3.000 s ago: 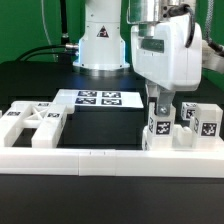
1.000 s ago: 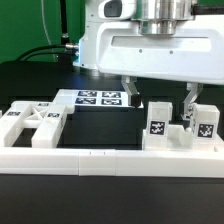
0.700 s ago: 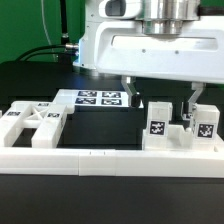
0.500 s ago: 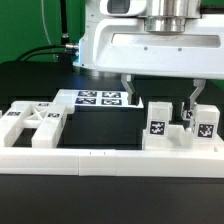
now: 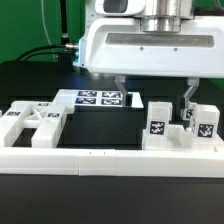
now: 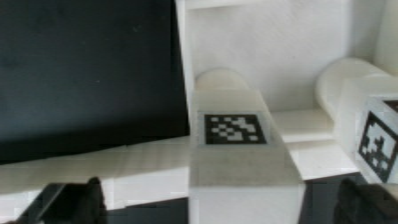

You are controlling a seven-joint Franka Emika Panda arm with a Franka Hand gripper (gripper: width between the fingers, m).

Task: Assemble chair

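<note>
Claw (image 5: 154,96) is spread to full width w/ nothing pinched, going by both cams. Ext view: its two fingers (image 5: 188,96) hang either side of the tagged post (image 5: 158,122), tips near the post's top, no contact that I can see. That post stands upright in the chair-part cluster on the exterior view's right, just beside a second tagged block (image 5: 206,122), both right behind the border rail (image 5: 100,155). Framed panel (image 5: 30,122) lies flat on the exterior view's left, well apart from the cluster, also against the rail. Marker board (image 5: 100,98) sits further back on the black table (image 5: 40,85). Wrist cam looks onto the same post, its tag in view; dark fingertips (image 6: 68,203) show at the frame edge, clear of it.
</note>
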